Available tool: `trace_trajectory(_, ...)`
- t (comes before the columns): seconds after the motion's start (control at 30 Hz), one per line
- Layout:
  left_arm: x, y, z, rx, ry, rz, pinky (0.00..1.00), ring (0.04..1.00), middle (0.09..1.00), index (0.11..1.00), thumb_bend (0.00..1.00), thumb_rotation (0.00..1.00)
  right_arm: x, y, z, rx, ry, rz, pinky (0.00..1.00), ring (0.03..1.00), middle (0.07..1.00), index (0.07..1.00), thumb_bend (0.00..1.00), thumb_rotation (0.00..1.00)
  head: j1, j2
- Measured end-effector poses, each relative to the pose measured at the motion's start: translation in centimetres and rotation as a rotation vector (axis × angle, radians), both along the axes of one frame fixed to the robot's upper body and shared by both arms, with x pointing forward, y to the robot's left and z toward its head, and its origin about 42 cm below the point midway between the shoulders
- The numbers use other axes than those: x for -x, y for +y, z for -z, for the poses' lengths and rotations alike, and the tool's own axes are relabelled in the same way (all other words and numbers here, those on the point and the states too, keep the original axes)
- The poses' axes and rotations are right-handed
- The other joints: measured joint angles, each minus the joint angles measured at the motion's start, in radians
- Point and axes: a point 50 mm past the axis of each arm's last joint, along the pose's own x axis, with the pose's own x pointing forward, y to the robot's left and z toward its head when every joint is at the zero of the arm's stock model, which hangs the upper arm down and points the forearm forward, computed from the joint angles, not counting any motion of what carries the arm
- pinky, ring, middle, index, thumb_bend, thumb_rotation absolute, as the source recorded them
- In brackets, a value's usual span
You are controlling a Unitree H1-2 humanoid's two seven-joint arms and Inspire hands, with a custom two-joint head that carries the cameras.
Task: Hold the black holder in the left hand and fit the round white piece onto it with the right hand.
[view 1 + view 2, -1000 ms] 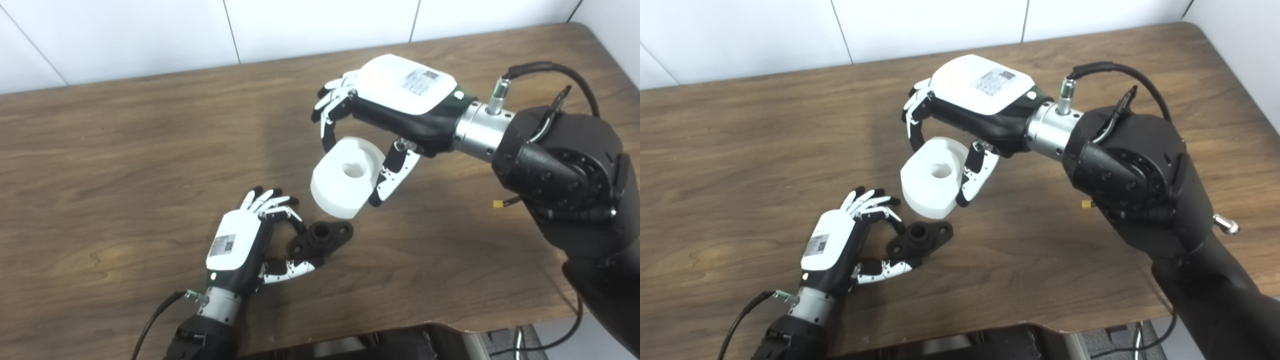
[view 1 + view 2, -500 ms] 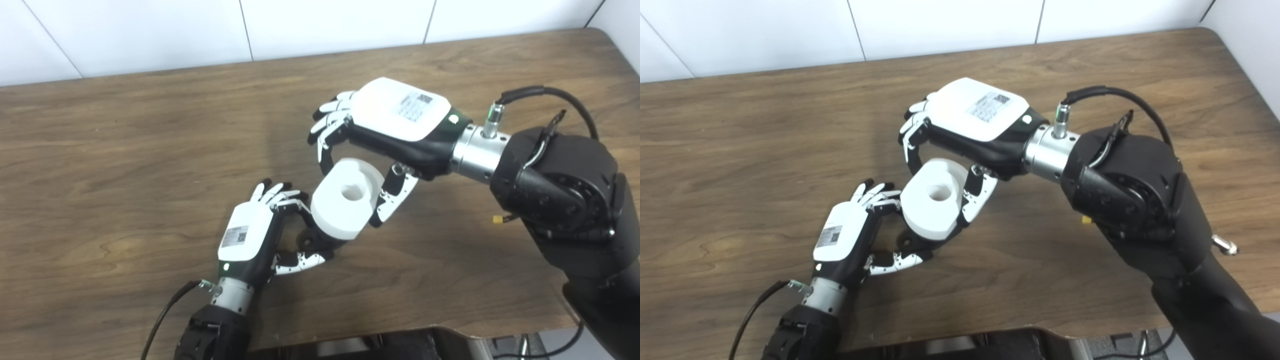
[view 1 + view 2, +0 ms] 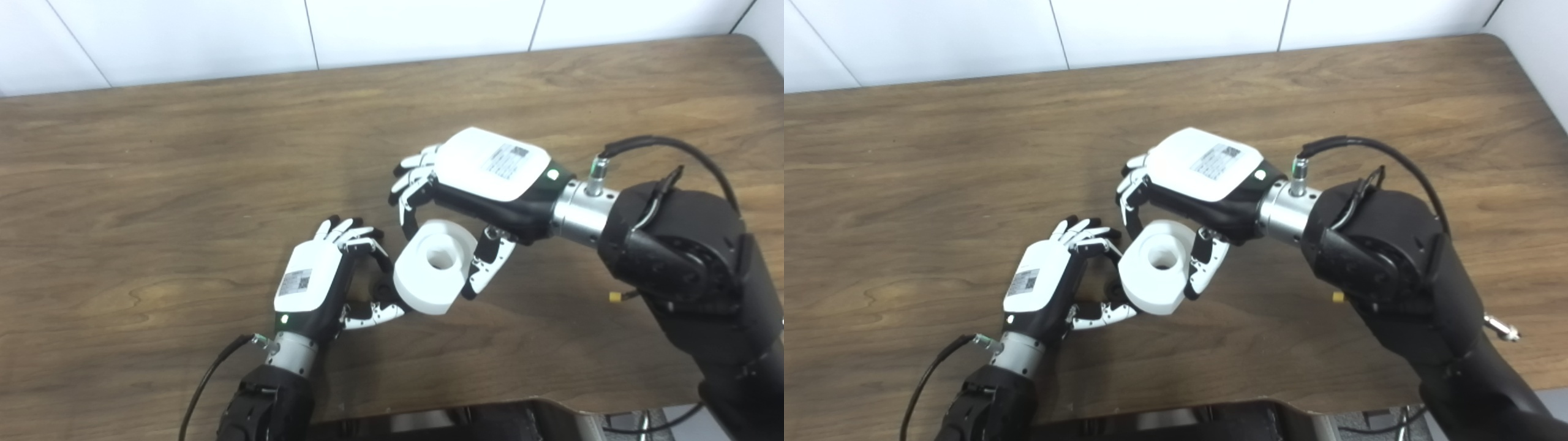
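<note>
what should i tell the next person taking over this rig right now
Left hand: shut on the black holder, low over the wooden table.
Right hand: shut on the round white piece, fingers on one side, thumb on the other.
White piece sits over the holder and hides nearly all of it; its centre hole faces up.
Done: both parts gripped and brought together.
Left: cannot tell if the piece is seated; check, press home, then let go.
</note>
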Motion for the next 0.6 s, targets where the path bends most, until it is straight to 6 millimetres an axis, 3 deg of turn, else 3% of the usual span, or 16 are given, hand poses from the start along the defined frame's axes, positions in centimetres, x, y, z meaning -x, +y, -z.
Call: trace_trajectory(0.6,0.01,-0.18,0.00,0.001,0.004,0.000,0.97,0.900,0.804,0.489,0.51,0.05,-0.38,0.53,0.94,-0.034,-0.052,-0.007,0.87,0.885,0.785,0.482,0.53,0.14,0.006,-0.005)
